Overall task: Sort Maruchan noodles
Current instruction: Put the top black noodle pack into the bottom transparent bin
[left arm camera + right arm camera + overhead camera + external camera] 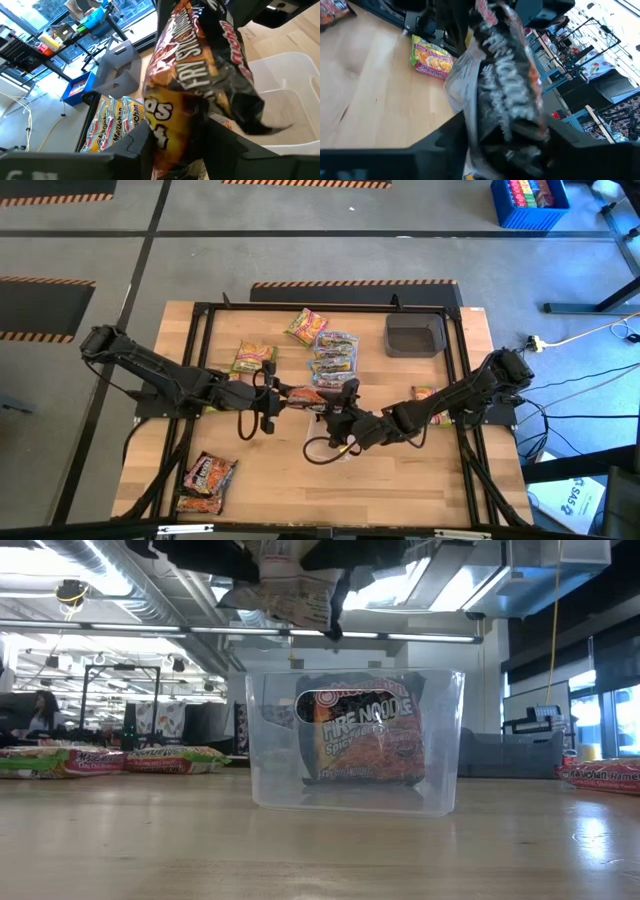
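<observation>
A dark maroon noodle packet [305,395] hangs in the air between my two grippers, above a clear tub [440,740]. In the low view this packet [295,595] shows just over the tub's rim. A second maroon packet [365,735] stands upright inside the tub, leaning on its wall. My left gripper [275,402] comes from the table's left and my right gripper [345,408] from the right. Both are shut on the same packet. My left gripper [175,145] pinches the maroon packet by one end [172,125] between its two fingers, coming level from the table's left. The packet is lifted clear and reaches away from the fingers toward the other arm, crumpled. My right gripper [505,145] pinches the same packet by its opposite end [507,120] between its two fingers, coming from the table's right. The packet is clear of the table, bent and creased between the two holds.
Yellow-green packets [253,357] [307,326] and pale blue ones [335,355] lie toward the far edge. A dark grey tray [415,335] sits far right. Maroon packets [205,480] lie at the near left corner, and another packet [425,392] by the right arm.
</observation>
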`<action>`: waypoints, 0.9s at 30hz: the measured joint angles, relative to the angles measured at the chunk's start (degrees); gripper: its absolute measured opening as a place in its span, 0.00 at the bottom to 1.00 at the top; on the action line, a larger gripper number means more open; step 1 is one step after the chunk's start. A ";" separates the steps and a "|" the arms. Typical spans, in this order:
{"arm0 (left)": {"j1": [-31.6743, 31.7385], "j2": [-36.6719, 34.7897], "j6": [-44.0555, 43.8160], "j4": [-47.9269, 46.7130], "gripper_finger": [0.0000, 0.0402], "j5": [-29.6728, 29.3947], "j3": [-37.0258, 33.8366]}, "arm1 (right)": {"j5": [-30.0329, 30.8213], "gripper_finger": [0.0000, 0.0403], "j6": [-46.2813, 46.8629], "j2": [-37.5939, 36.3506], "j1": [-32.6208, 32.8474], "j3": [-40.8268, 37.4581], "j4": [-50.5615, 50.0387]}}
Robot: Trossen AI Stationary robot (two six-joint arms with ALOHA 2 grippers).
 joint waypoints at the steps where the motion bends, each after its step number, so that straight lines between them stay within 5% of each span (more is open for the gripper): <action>1: 0.00 0.00 0.00 -0.02 0.32 -0.01 0.00 | 0.02 0.49 0.00 -0.04 0.00 0.00 -0.02; 7: -0.02 0.00 0.00 0.00 0.31 -0.08 0.00 | 1.86 0.62 -0.08 -0.04 0.83 0.00 -0.30; 16: -1.98 0.00 2.20 0.12 0.31 -5.93 0.00 | 8.95 0.64 2.22 -2.73 7.73 0.00 -5.12; 20: -4.52 0.00 4.51 0.22 0.31 -9.47 0.00 | 10.17 0.64 13.03 -6.40 11.39 -0.02 -15.83; 27: -9.61 2.04 12.21 0.90 0.31 -16.95 -0.01 | 1.80 0.64 41.64 -14.54 9.49 -3.72 -35.75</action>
